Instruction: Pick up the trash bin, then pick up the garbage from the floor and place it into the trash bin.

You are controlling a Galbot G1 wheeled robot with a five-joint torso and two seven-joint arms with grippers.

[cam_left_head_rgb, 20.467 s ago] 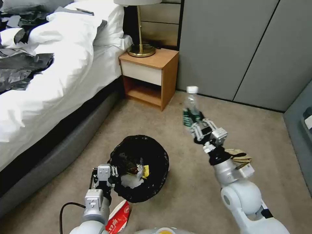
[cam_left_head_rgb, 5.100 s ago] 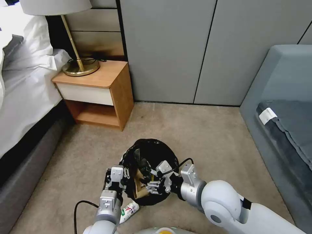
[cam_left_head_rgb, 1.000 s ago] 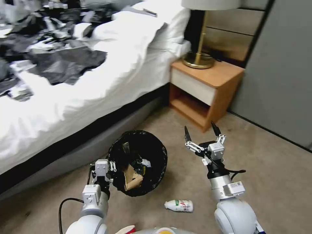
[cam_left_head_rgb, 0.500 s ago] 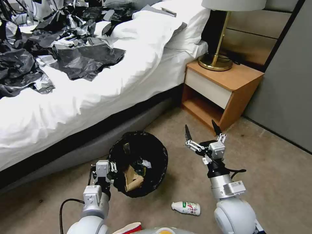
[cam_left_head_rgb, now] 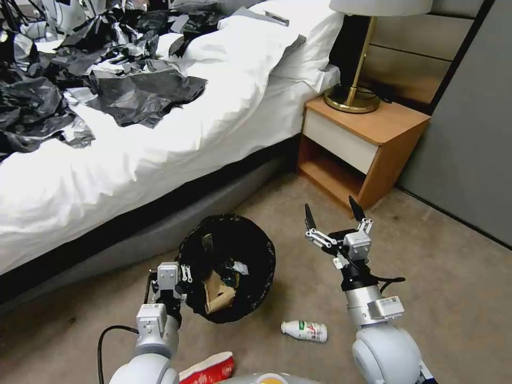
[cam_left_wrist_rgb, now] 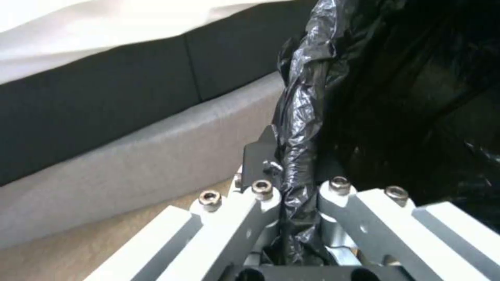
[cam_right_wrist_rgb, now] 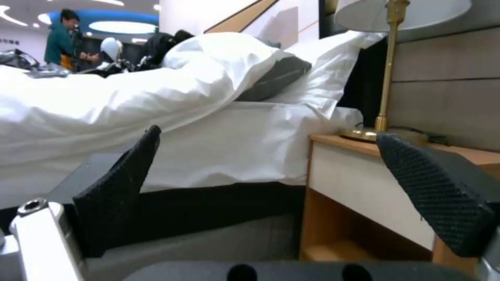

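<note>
Right now my left claw (cam_left_head_rgb: 184, 278) is clamped on the rim of the trash bin (cam_left_head_rgb: 228, 266), pinching the folded-over black bag (cam_left_wrist_rgb: 299, 128) between its two fingers, as the left wrist view shows up close. I have the bin beside the bed (cam_left_head_rgb: 160, 133), with a brown paper bag (cam_left_head_rgb: 216, 298) and other scraps already inside. My right claw (cam_left_head_rgb: 335, 213) is held up in the air to the right of the bin, fingers spread wide and holding nothing.

Two pieces of garbage are on the carpet (cam_left_head_rgb: 453, 298): a small white bottle (cam_left_head_rgb: 304, 330) lying on its side just in front of the bin, between the two arms, and a red wrapper (cam_left_head_rgb: 208, 369) close to my base at the lower edge of the head view.

My worries from here, as I judge them:
- The left grip seems to hold mostly bag plastic over a thin rim. If the liner slides, the bin could tilt or drop and spill what it holds.
- The bottle is round and on its side, so a claw coming down off-centre could nudge it into a roll across the carpet.
- The wrapper sits so near my base that reaching it looks awkward, and I could run over it if I drive forward.
</note>
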